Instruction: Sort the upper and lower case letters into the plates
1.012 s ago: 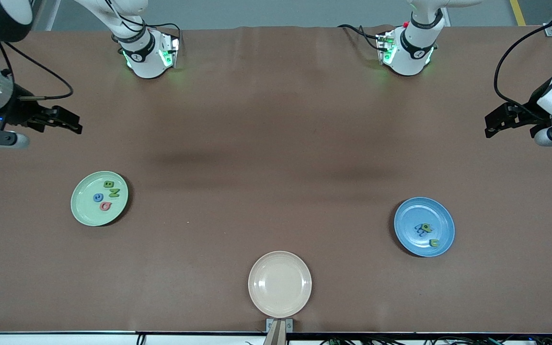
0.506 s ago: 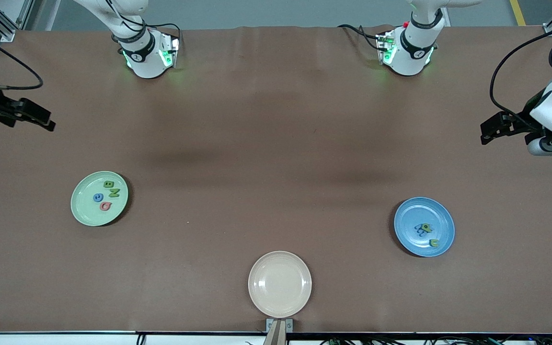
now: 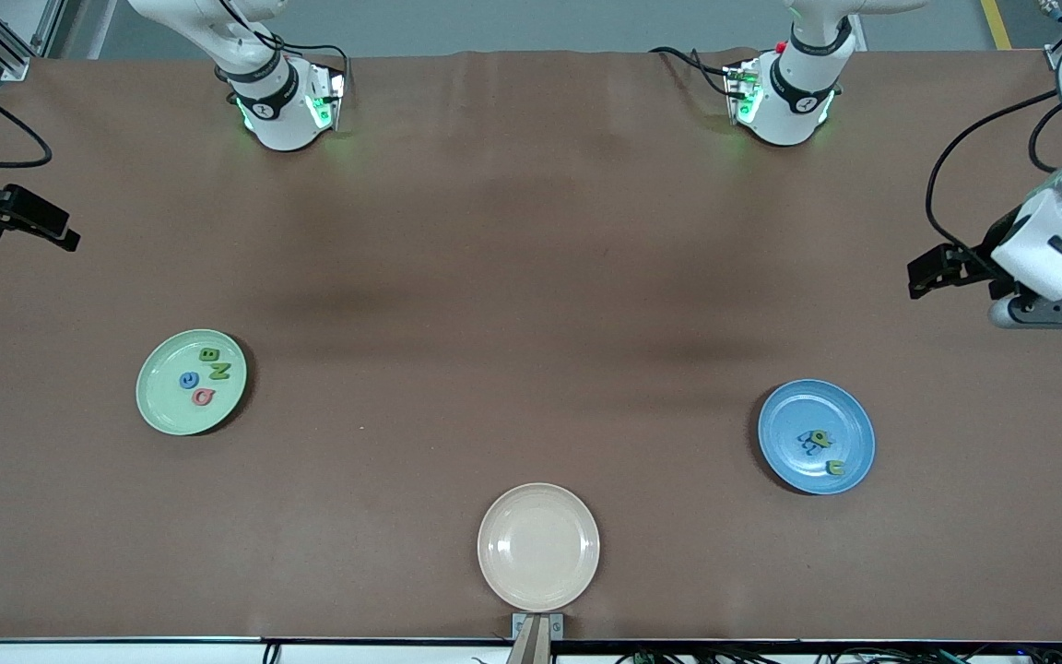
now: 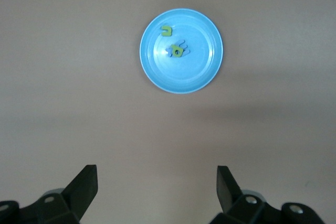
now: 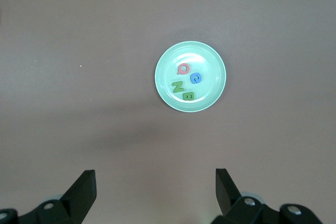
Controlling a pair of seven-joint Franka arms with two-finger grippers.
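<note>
The pale green plate (image 3: pixel 167 406) lies toward the right arm's end of the table and holds several foam letters: a green B, a green N, a blue one and a pink one (image 3: pixel 204 397). It shows in the right wrist view (image 5: pixel 210 61) too. The blue plate (image 3: pixel 849 415) lies toward the left arm's end and holds small green and blue letters (image 3: pixel 821 441), also seen in the left wrist view (image 4: pixel 207 72). My right gripper (image 3: pixel 56 235) is open and empty, high over the table's edge. My left gripper (image 3: pixel 920 279) is open and empty, high over the table at its own end.
A beige cream plate (image 3: pixel 538 546) with nothing in it lies at the table's edge nearest the front camera, midway between the two arms' ends. The two arm bases (image 3: pixel 284 101) stand along the table's other long edge. The brown tabletop bears no loose letters.
The right gripper has drawn back toward the table's edge at its own end. The left gripper has moved a little toward the blue plate and the table's middle. Plates and letters have not moved.
</note>
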